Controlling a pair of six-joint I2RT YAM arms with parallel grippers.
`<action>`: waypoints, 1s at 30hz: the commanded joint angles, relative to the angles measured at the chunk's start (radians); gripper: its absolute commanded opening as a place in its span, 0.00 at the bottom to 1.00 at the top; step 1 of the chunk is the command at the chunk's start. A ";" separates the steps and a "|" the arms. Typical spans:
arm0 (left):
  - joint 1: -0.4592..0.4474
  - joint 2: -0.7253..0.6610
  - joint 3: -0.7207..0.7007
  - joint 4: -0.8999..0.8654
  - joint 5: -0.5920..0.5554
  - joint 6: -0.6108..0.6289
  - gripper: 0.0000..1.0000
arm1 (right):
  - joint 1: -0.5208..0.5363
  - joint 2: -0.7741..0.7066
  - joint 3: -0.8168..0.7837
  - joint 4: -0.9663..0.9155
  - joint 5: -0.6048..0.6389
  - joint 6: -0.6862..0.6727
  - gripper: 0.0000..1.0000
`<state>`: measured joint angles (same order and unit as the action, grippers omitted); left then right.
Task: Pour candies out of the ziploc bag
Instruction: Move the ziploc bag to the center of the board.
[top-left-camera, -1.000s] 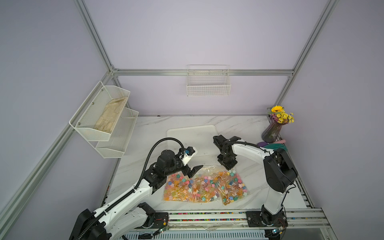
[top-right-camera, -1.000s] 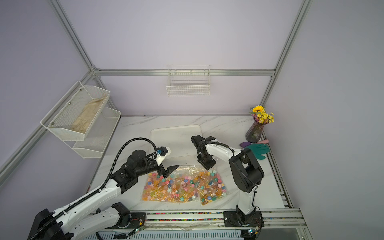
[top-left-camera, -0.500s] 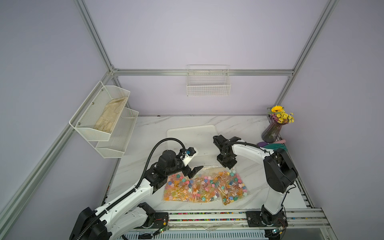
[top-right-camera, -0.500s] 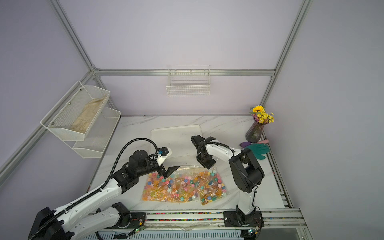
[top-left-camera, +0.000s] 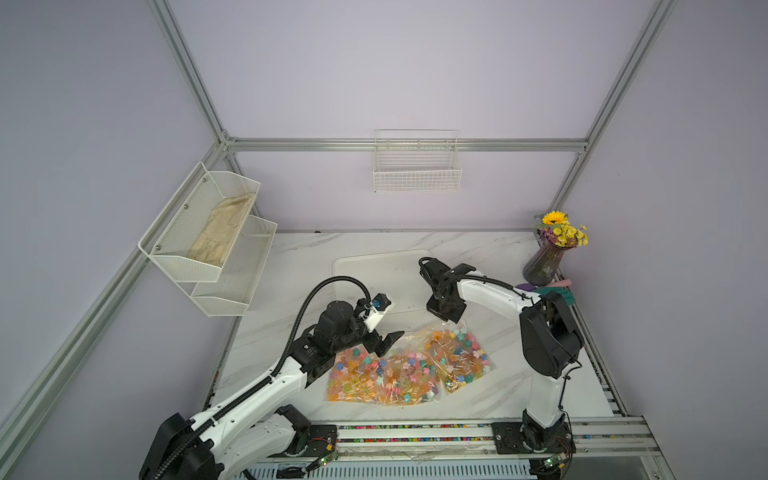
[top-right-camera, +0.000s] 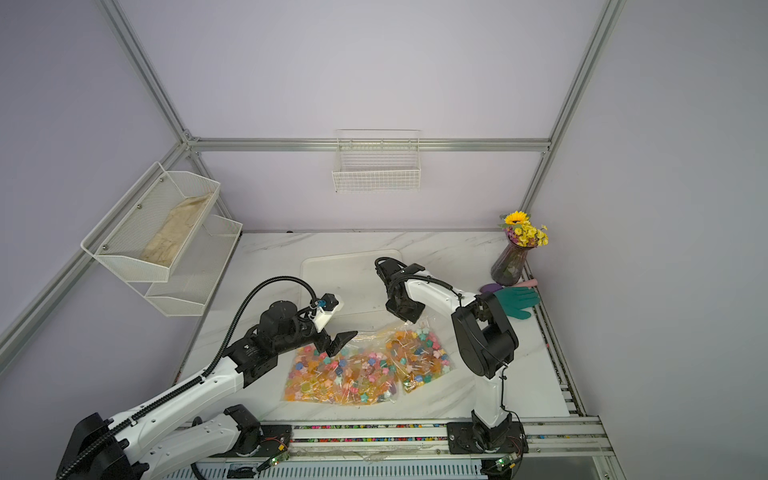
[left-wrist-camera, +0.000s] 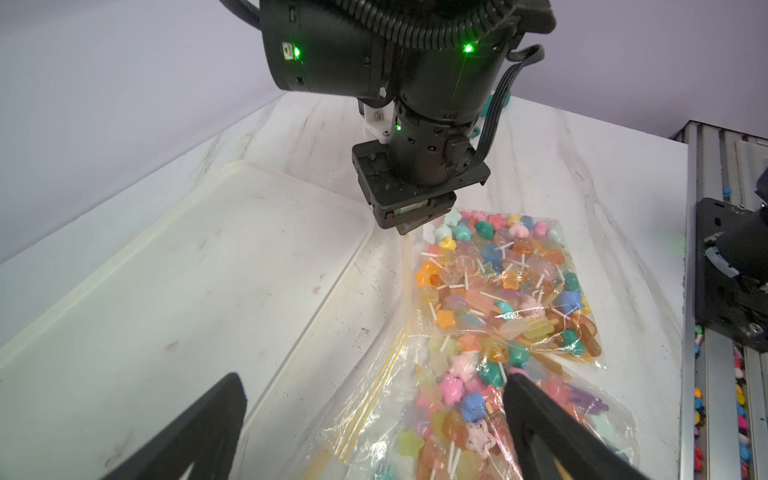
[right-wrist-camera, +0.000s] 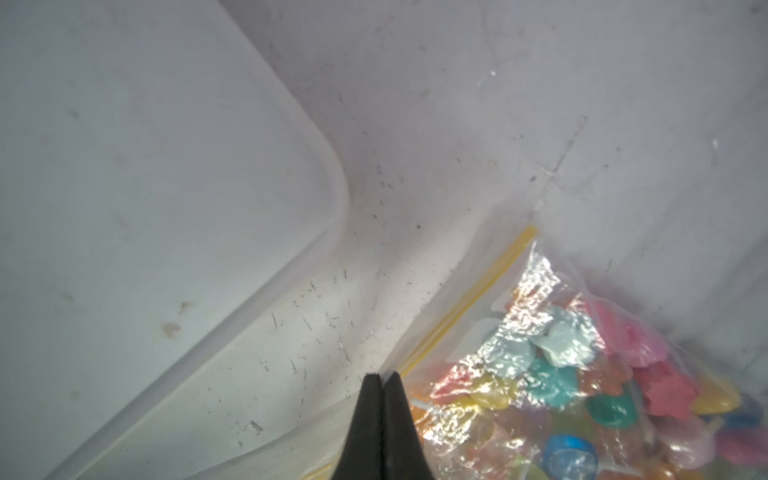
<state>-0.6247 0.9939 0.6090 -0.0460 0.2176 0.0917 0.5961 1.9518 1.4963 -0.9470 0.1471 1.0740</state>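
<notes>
A clear ziploc bag (top-left-camera: 405, 368) (top-right-camera: 363, 372) full of candies (top-left-camera: 455, 353) (left-wrist-camera: 494, 307) lies flat on the marble table near the front. My left gripper (top-left-camera: 384, 343) (top-right-camera: 341, 343) (left-wrist-camera: 372, 378) hovers open over the bag's left end, one finger above the candies and the other nearer the tray. My right gripper (top-left-camera: 451, 320) (top-right-camera: 409, 321) (right-wrist-camera: 380, 376) points down at the bag's far right corner. Its jaws are shut on the clear plastic edge next to the yellow zip line (right-wrist-camera: 465, 307).
A shallow white tray (top-left-camera: 374, 270) (left-wrist-camera: 166, 291) (right-wrist-camera: 124, 166) lies just behind the bag. A vase of yellow flowers (top-left-camera: 544, 266) and a teal glove (top-left-camera: 563, 295) sit at the back right. Wire shelves (top-left-camera: 208, 241) hang on the left wall, and a wire basket (top-left-camera: 417, 166) on the back wall.
My right gripper has closed on the bag's edge. The left arm has barely moved and stays open.
</notes>
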 joint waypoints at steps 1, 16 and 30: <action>-0.003 -0.042 0.057 -0.004 -0.116 -0.081 0.96 | 0.036 0.045 0.066 0.019 0.030 -0.150 0.00; 0.013 -0.062 0.061 -0.067 -0.350 -0.215 0.96 | 0.233 0.093 0.123 0.085 0.023 -0.381 0.00; 0.077 -0.010 0.134 -0.132 -0.294 -0.313 1.00 | 0.232 0.007 0.058 0.131 0.012 -0.276 0.22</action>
<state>-0.5732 0.9821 0.6525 -0.1886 -0.1047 -0.1474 0.8284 2.0071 1.5608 -0.8379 0.1547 0.7589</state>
